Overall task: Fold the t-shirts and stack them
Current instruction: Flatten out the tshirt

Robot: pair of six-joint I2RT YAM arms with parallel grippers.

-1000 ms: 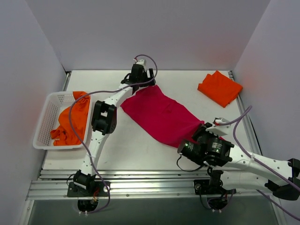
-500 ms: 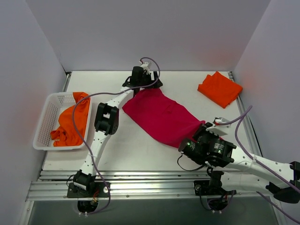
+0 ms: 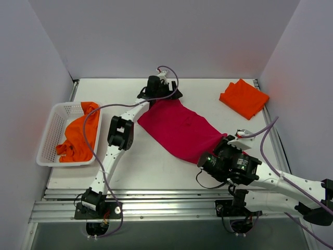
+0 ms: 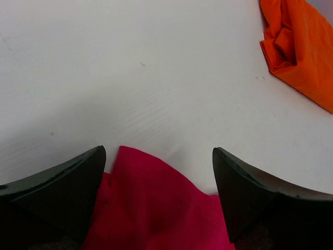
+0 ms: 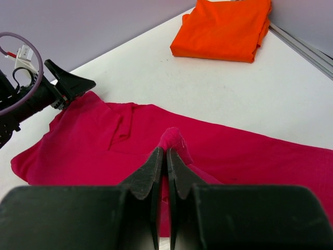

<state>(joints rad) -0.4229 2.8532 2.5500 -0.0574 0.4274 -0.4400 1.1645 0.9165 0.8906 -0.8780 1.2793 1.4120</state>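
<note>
Near edge, 5 o'clock: right gripper [image 3: 225, 145] has its jaws pressed together on a small peak of the crimson t-shirt [image 3: 177, 127]. The pinch is at the shirt's near end, probably to anchor or lift it for a fold.

Centre of the table [image 3: 151, 166]: the crimson shirt lies flat in a long band from 5 o'clock up towards 12. It looks spread out but not yet folded.

9 o'clock: a loose orange t-shirt [image 3: 80, 135] is heaped in the white basket [image 3: 51, 130], one part draped over the rim. My reading is that it waits its turn.

12 o'clock: left gripper [image 3: 158, 95] sits low over the shirt's far end with its jaws spread wide and nothing in them. It seems lined up to take that end.

2 o'clock, farthest: a folded orange t-shirt [image 3: 243, 97] lies well apart from the rest, likely the start of the stack.

Views:
- Top view gives the whole layout but hides both sets of fingertips under the wrists.
- Right wrist view alone shows the cloth nipped between the tips [image 5: 166, 152].
- Left wrist view alone shows the far corner of the crimson cloth lying between the open fingers [image 4: 78, 182], touching neither.
</note>
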